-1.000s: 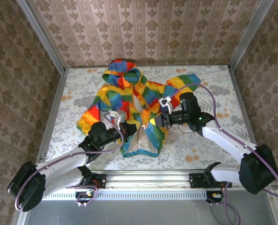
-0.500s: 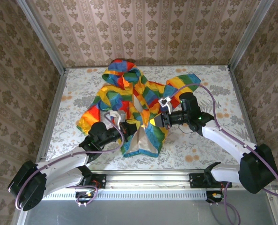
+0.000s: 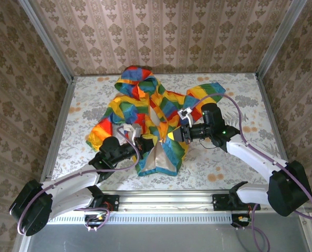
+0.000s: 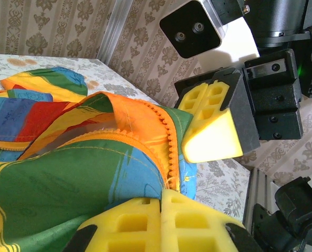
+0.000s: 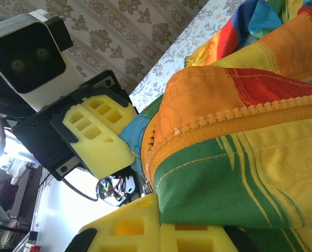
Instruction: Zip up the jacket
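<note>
Two hands meet at the bottom front of the small hooded rain jacket w/ wide rainbow stripes (image 3: 145, 102). It lies spread on the floral-patterned counter (image 3: 224, 163), hood toward the far wall, sleeves out to the sides, front open w/ pale lining showing near the hem.

The left hand (image 3: 144, 142) comes in from the near-left. Its yellow foam pads are pressed together on the green/orange front panel right at the hem end. In its wrist view the orange zipper (image 4: 169, 134) runs up out of the pinch, teeth exposed.

The right hand (image 3: 173, 135) reaches across from the right, pads likewise closed on the opposite panel's edge, w/ blue cloth at its tip.

The hands sit just beside each other, not touching, and the hem corners seem raised well off the counter, prob so the two zipper ends can be lined up face to face.

Judgement: the task is early, approx at the alignment step. The bottom ends don't look joined yet, and the slider is too hidden to locate. The next move needs a fine sideways closing btwn the hands w/o the thin slick cloth slipping out.
</note>
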